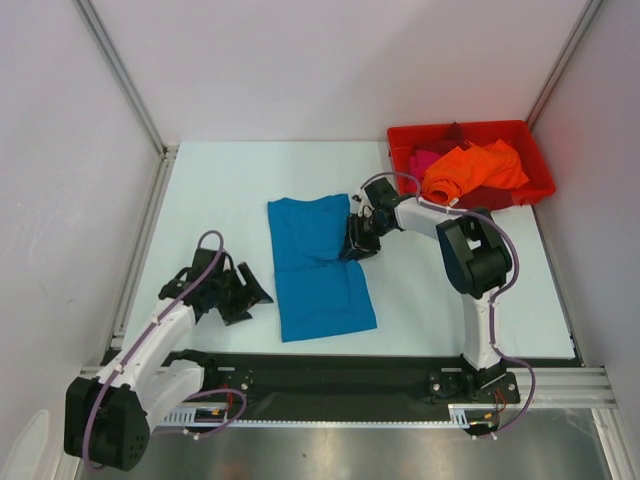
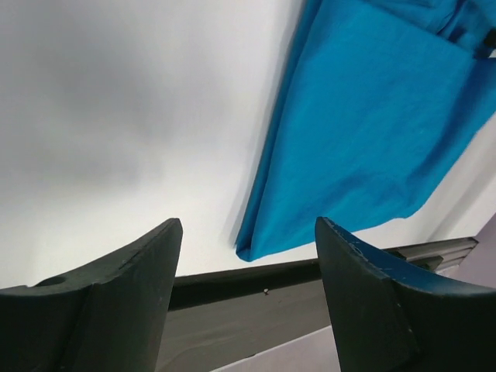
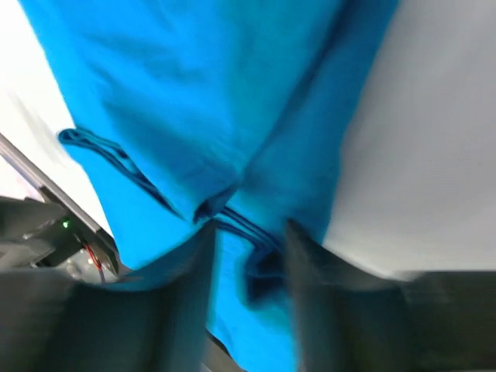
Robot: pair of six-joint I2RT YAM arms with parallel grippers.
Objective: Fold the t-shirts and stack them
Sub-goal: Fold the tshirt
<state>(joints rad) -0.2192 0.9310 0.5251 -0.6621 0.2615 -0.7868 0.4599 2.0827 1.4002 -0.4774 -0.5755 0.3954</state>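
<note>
Teal t-shirt (image 1: 318,270) lies flat; right gripper (image 1: 357,245) at its three-o'clock edge, grip unclear; left gripper (image 1: 250,298), spread wide and empty, at nine o'clock.

readable text: none | labels, brands: none | numbers, signs: none | right wrist view: blurred

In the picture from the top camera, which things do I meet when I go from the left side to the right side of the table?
left gripper → teal-blue t-shirt → right gripper → red bin, with the orange t-shirt inside it
</note>
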